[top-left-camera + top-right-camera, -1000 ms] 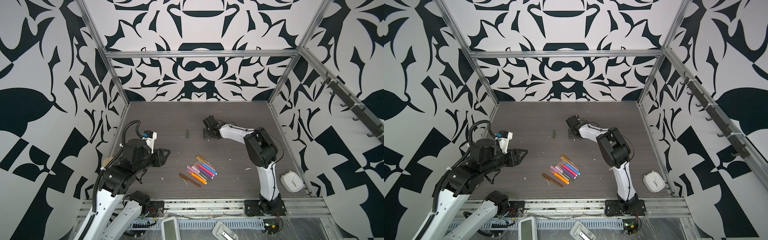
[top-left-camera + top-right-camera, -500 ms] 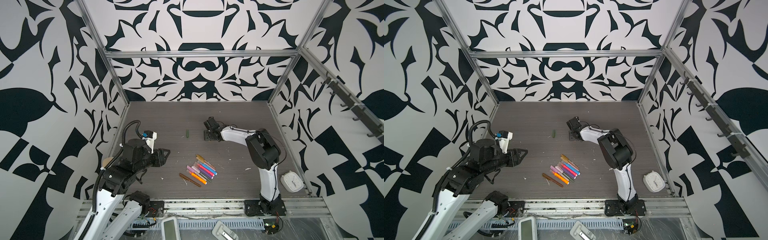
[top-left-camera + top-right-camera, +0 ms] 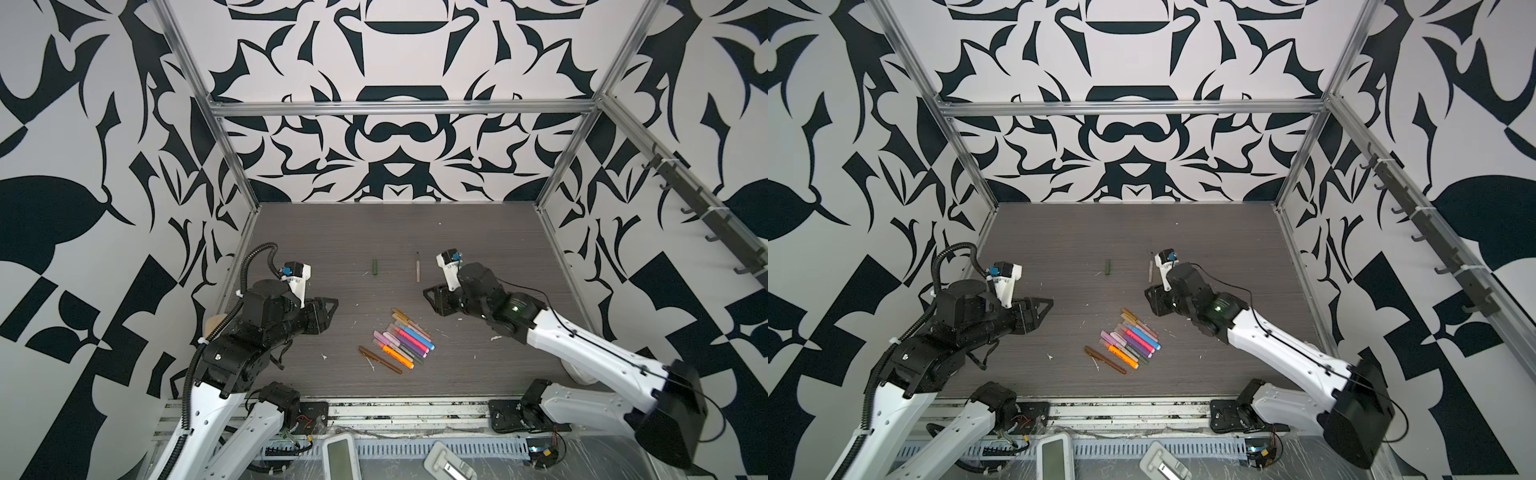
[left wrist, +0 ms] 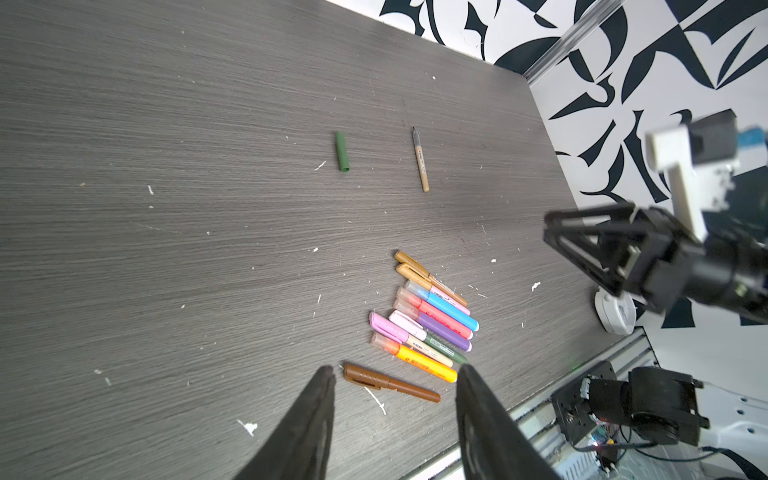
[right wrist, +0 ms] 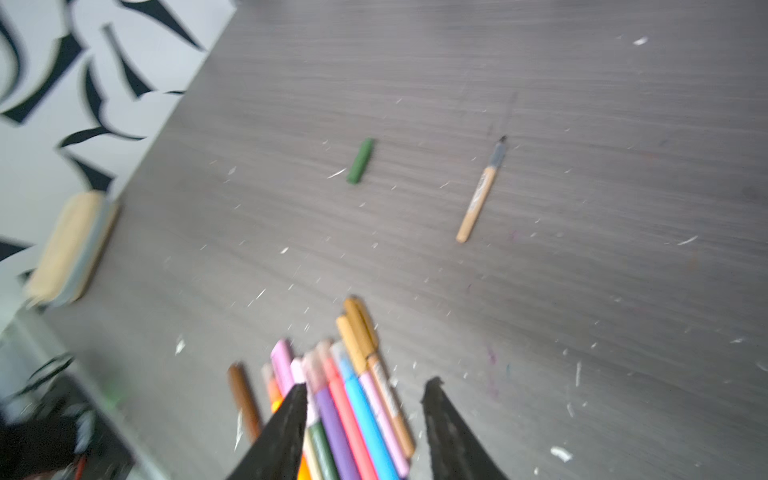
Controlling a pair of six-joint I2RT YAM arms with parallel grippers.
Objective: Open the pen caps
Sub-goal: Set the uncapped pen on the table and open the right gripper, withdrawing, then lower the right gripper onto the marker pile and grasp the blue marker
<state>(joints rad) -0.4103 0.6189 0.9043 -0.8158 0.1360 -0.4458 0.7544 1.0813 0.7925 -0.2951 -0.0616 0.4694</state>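
Your tally: 1 green cap (image 3: 375,266) loose on table (image 3: 332,232), 1 tan pen (image 3: 418,270) bared nearby; bunched pens (image 3: 405,340) capped, work ahead. Left hand (image 4: 395,369), right hand (image 5: 366,383) released, empty.

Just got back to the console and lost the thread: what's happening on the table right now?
Neither arm holds anything. The left gripper and right gripper hover open on either side of the bunch of capped pens. Farther back a green cap lies loose, and apart from it an uncapped tan pen. The brown pen by the bunch is capped too.
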